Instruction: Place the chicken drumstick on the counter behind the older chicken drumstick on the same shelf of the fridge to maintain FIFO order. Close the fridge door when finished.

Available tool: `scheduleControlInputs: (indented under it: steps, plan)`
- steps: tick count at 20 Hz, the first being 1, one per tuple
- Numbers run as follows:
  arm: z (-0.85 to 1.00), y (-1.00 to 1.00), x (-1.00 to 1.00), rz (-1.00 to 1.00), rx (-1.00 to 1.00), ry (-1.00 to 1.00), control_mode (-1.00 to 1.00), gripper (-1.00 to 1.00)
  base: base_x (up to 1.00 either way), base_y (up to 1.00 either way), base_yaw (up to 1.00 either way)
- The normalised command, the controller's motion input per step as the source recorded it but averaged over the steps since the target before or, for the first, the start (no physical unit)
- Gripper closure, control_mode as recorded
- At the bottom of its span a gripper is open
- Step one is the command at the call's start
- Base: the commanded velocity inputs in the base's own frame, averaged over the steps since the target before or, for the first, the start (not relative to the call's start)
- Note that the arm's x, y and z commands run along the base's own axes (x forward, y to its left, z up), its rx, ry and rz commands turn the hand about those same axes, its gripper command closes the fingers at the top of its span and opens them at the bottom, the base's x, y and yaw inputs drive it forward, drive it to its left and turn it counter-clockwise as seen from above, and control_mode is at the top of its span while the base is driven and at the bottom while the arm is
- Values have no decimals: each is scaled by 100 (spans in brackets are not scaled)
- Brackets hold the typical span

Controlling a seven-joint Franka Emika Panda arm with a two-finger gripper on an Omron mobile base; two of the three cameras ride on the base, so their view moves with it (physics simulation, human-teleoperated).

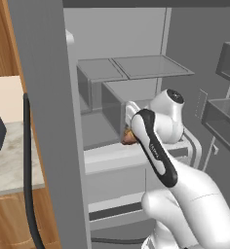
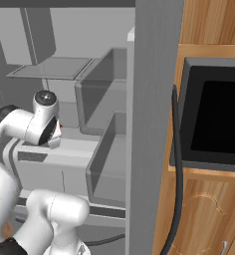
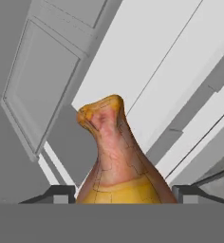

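The chicken drumstick (image 3: 115, 156), narrow bone end pointing away from the hand, sits clamped between the jaws (image 3: 118, 192) inside the open fridge (image 1: 44, 121). The white arm (image 1: 156, 146) reaches forward and bends over the pale drawers, below the shelf (image 1: 151, 66).
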Motion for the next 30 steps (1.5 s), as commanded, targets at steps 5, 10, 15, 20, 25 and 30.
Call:
scheduleControlInputs:
  steps: [5, 10, 15, 20, 25, 30]
  plan:
    - [-39, 0, 70, 4, -3, -1, -100, 100, 0, 0, 0]
    - [-14, 0, 61, 3, 0, -11, -100, 100, 0, 0, 0]
    - [0, 5, 66, 0, 0, -1, -100, 100, 0, 0, 0]
    - [4, 11, 73, 0, 0, 0, -100, 100, 0, 0, 0]
    - [0, 1, 17, -2, 2, -1, -100, 100, 0, 0, 0]
    - [-10, 13, 41, -2, 3, -10, -100, 100, 0, 0, 0]
